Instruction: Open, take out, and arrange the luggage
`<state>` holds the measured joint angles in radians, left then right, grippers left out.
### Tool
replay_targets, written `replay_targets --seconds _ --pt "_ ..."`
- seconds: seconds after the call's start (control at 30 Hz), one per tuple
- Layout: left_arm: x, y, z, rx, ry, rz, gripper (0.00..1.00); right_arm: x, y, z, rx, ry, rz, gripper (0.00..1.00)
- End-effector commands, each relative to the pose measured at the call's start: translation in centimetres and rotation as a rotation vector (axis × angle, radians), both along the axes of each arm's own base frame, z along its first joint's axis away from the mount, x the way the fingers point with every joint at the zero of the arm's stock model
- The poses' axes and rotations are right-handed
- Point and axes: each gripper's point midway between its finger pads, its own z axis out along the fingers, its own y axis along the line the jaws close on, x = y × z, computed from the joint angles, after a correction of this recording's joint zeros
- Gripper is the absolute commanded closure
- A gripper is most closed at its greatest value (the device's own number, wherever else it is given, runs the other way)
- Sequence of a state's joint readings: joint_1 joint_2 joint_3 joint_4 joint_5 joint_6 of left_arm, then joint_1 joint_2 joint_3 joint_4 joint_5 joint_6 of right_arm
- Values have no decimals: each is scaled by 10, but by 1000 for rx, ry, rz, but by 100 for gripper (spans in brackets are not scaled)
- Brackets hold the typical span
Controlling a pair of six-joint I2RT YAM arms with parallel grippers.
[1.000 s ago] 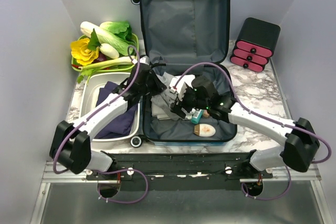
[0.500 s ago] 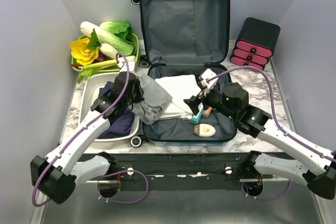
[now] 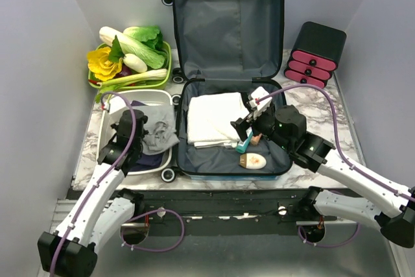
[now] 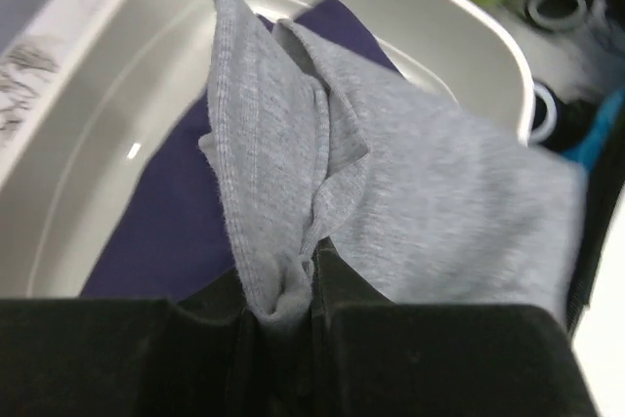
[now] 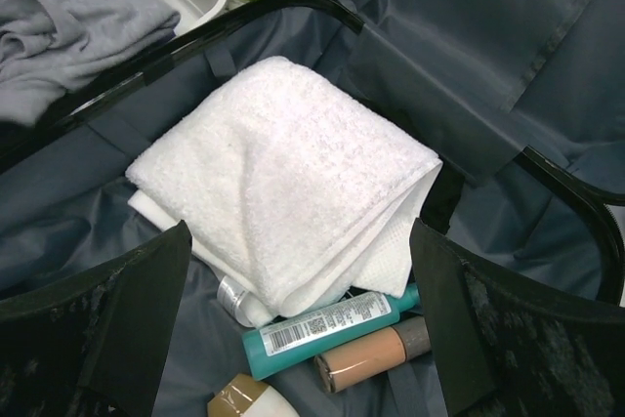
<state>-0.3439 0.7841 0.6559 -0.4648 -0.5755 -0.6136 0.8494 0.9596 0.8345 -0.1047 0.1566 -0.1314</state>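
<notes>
The blue luggage point(image 3: 228, 4) lies open at the table's centre, lid propped up at the back. In its near half lie a folded white towel point(image 3: 211, 117), a teal tube point(image 3: 244, 142), a beige tube point(image 5: 376, 354) and a white bottle point(image 3: 254, 161). My left gripper point(image 3: 139, 125) is shut on a grey garment point(image 4: 391, 212), holding it over the white bin point(image 3: 110, 105), where a dark navy cloth point(image 4: 171, 231) lies. My right gripper point(image 3: 245, 123) is open and empty above the towel point(image 5: 283, 183) and tubes, its fingers point(image 5: 107, 329) wide apart.
A green basket point(image 3: 165, 53) of toy vegetables stands at the back left. A black box with pink drawers point(image 3: 314, 55) stands at the back right. Marble tabletop point(image 3: 321, 118) shows right of the luggage.
My left arm has carried the grey garment out of the luggage leftward to the white bin. My right arm has pulled back to the right.
</notes>
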Motion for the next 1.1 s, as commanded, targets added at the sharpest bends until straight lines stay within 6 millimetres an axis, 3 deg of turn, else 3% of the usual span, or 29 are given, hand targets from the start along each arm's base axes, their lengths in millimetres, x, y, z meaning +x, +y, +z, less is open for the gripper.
replay_targets --seconds 0.0,0.1,0.13,0.17,0.3,0.33,0.43,0.6,0.73,0.8,0.9,1.03,1.07 --pt "11 19 36 -88 -168 110 100 6 -1 -2 7 -2 -36 0" --pt "11 20 55 -165 -204 164 100 4 -3 -1 16 -3 -41 0" --pt "14 20 73 -237 -229 222 100 4 -5 1 20 -7 -48 0" --pt "8 22 67 -232 -175 248 100 4 -7 1 22 -8 -55 0" --pt "15 30 87 -269 -183 370 100 4 -10 6 37 -26 -65 0" --pt "18 34 87 -265 -178 410 100 3 -11 8 41 -30 -68 0" --pt "33 33 114 -300 -219 444 100 5 -14 8 40 -36 -85 0" --pt "57 31 130 -335 -250 507 100 7 -17 9 40 -41 -104 0" --pt "75 35 130 -365 -255 628 100 8 -19 10 39 -51 -111 0" --pt "73 43 137 -369 -279 698 100 7 -20 10 35 -57 -114 0" --pt "84 40 136 -401 -304 711 100 7 -21 8 26 -63 -112 0" --pt "85 35 100 -434 -256 748 100 4 -19 11 33 -65 -86 0" --pt "80 35 79 -421 -212 760 100 3 -18 10 32 -65 -79 0"
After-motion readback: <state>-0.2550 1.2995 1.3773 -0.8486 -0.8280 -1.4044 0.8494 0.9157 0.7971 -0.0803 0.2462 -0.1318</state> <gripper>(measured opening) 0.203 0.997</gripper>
